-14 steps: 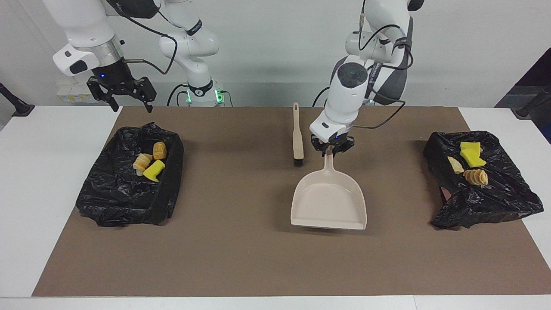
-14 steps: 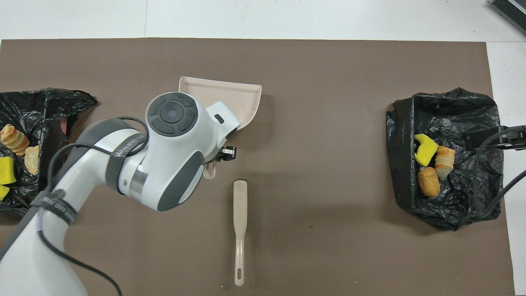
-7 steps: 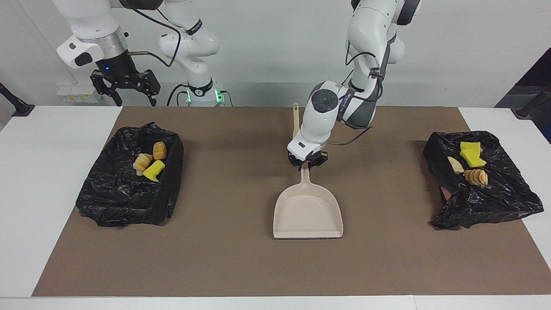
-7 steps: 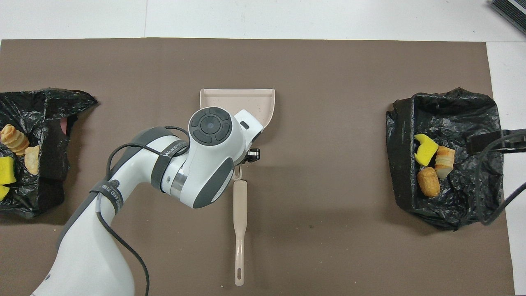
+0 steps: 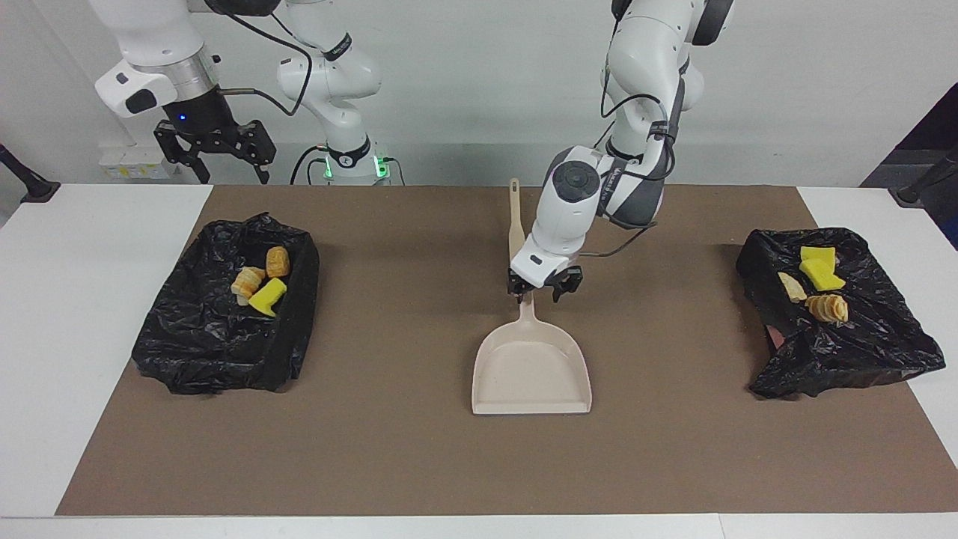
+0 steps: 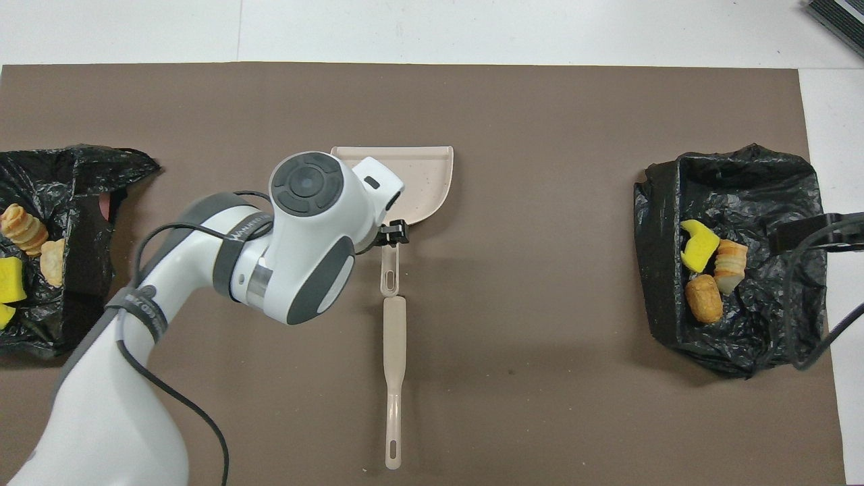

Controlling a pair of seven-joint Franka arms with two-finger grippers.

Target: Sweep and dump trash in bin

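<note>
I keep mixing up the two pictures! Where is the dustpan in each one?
Facing view: the dustpan lies flat mid-mat, handle toward the robots, under the left gripper, whose fingers stand apart.
Overhead view: the dustpan is upper middle, partly covered by the left arm.
Shared landmark: the brush lies in line with the dustpan's handle, nearer to the robots.

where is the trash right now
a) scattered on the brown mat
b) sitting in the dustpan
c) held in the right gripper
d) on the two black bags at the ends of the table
d: the bread lumps and yellow sponge chunks lie on the black bag at the right arm's end and on the black bag at the left arm's end, while the dustpan lies empty.
</note>
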